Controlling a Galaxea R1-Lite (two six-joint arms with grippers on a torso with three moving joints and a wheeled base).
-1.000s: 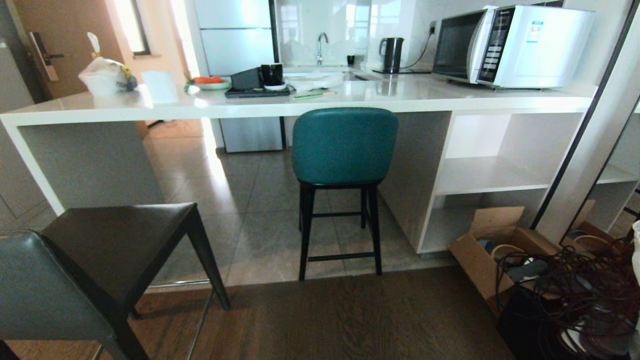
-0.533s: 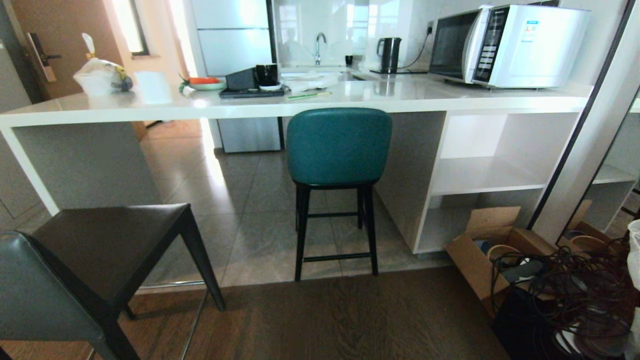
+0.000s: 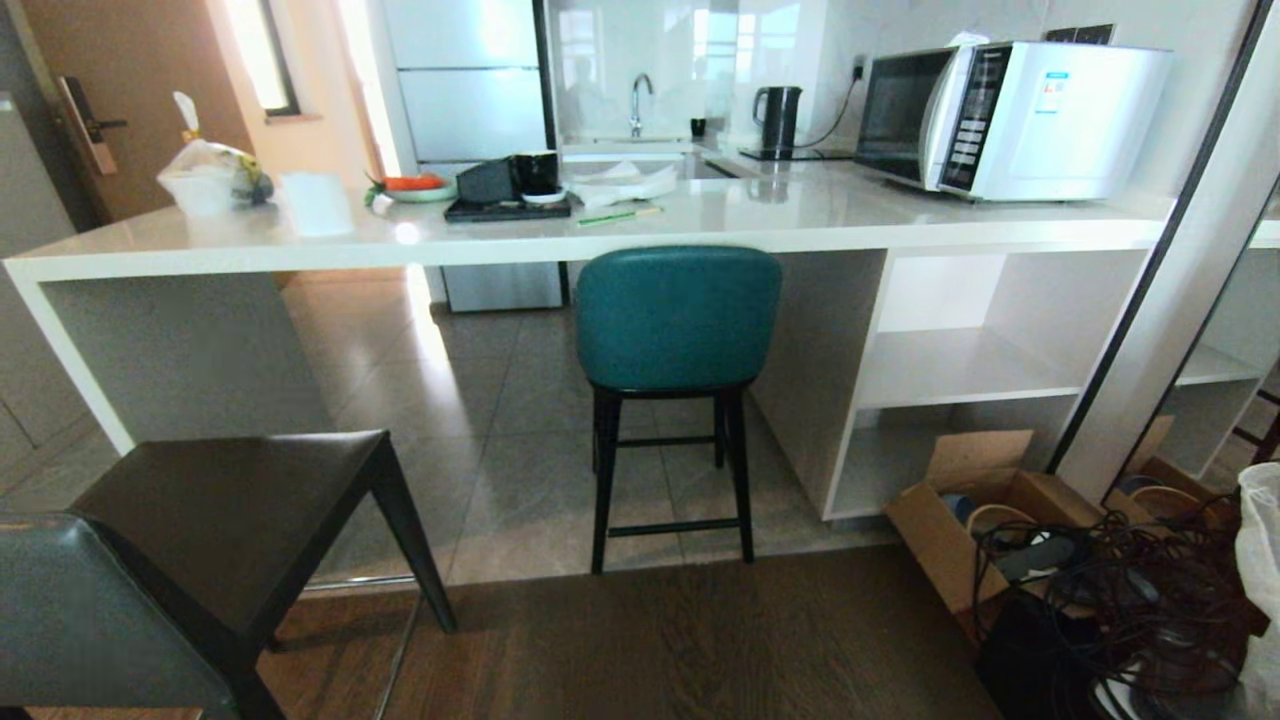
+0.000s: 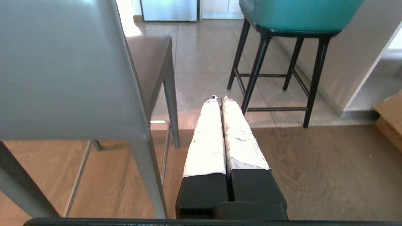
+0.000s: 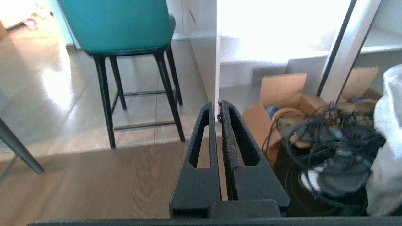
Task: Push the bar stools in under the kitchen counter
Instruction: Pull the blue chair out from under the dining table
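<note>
The teal bar stool (image 3: 677, 318) stands at the middle of the white kitchen counter (image 3: 600, 232), its seat under the slab edge, its black legs (image 4: 254, 69) on the tiles. The dark grey bar stool (image 3: 230, 510) stands out from the counter at the near left, on the wood floor, its back (image 4: 62, 69) close to me. Neither arm shows in the head view. My left gripper (image 4: 220, 98) is shut on nothing, hanging beside the grey stool's back. My right gripper (image 5: 217, 103) is shut on nothing, over the floor right of the teal stool (image 5: 119, 28).
A microwave (image 3: 1010, 115), kettle (image 3: 780, 118), tray with cups (image 3: 510, 195) and a bag (image 3: 205, 170) sit on the counter. An open cardboard box (image 3: 970, 520) and a tangle of black cables (image 3: 1130, 610) lie at the near right, beside a mirrored panel (image 3: 1150, 330).
The whole head view has shifted down a little, so counter and stools sit lower in the picture: the camera has moved. The stools keep their places.
</note>
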